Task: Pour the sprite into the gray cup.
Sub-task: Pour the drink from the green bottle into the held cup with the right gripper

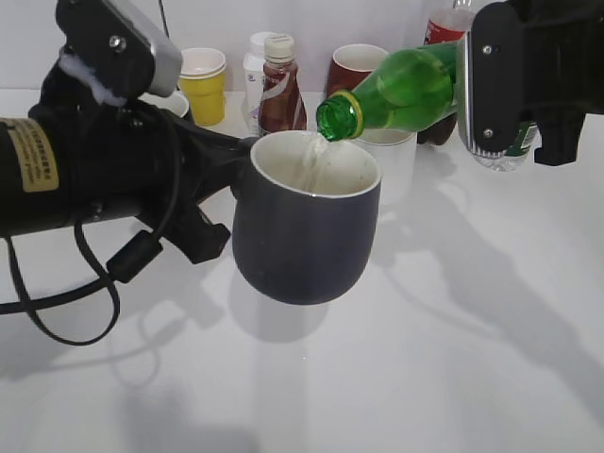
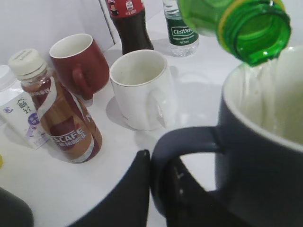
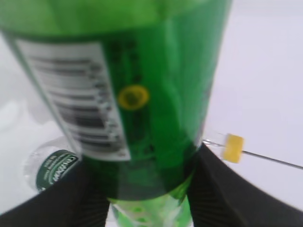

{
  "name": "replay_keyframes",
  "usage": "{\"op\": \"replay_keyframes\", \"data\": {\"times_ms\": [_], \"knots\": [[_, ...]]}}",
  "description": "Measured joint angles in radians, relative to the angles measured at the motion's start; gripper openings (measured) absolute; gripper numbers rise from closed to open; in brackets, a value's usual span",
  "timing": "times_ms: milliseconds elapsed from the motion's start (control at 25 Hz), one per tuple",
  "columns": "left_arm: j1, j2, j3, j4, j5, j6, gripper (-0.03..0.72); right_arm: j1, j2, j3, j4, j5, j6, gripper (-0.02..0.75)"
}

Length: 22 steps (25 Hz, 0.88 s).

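Observation:
The gray cup (image 1: 307, 241) hangs above the table, held by its loop handle (image 2: 189, 142) in my shut left gripper (image 1: 226, 184); the jaws (image 2: 161, 184) pinch the handle. The sprite (image 1: 401, 90) is tipped nearly level, its open mouth (image 2: 258, 33) over the cup's rim, and clear liquid streams onto the off-white inside (image 2: 270, 94). My right gripper (image 1: 491, 85) is shut on the bottle's body; its fingers (image 3: 147, 189) clamp both sides below the barcode patch (image 3: 80, 94).
Behind the cup stand a Nescafe bottle (image 1: 280, 90), a yellow cup (image 1: 203, 83), a dark red mug (image 2: 78, 64), a white mug (image 2: 139, 87), a cola bottle (image 2: 130, 23) and a clear water bottle (image 2: 182, 30). White table (image 1: 425, 359) spreads in front.

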Motion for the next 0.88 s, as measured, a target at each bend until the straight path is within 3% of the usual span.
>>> {"op": "replay_keyframes", "data": {"times_ms": [880], "knots": [[0.0, 0.021, 0.0, 0.0, -0.002, 0.0, 0.05, 0.0, 0.0, -0.024, -0.06, -0.004, -0.004, 0.33]]}}
